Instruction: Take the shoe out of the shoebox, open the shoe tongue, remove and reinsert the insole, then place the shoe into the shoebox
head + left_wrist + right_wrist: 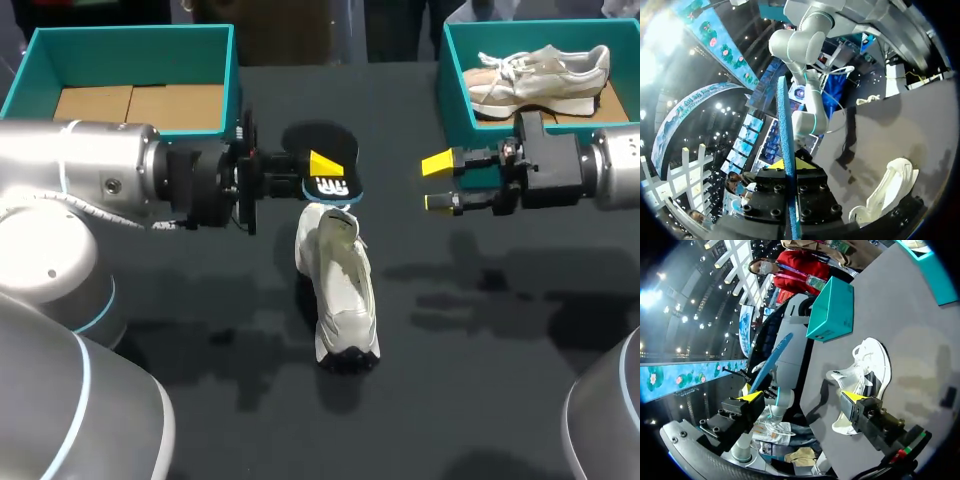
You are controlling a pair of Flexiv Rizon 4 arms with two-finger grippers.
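At mid-table one white shoe (338,300) lies in open room, apart from two teal boxes (130,38) at the far edge; the right box (455,92) holds a second shoe (540,72), beige I think. My left gripper (322,172) clamps one insole (320,140); my right gripper (438,183) is spread.

An unblocked gap was seen between the insole (318,140), clamped in the left gripper (322,168), and the spread fingers of the right gripper (435,183). Just nearer than that gap, the middle of the table (480,380) was taken up by the white shoe (338,295). Bare table was found on both sides of it. The far corners were blocked by the left shoebox (130,35) and the right shoebox (455,90), the latter filled by a second shoe (540,75).
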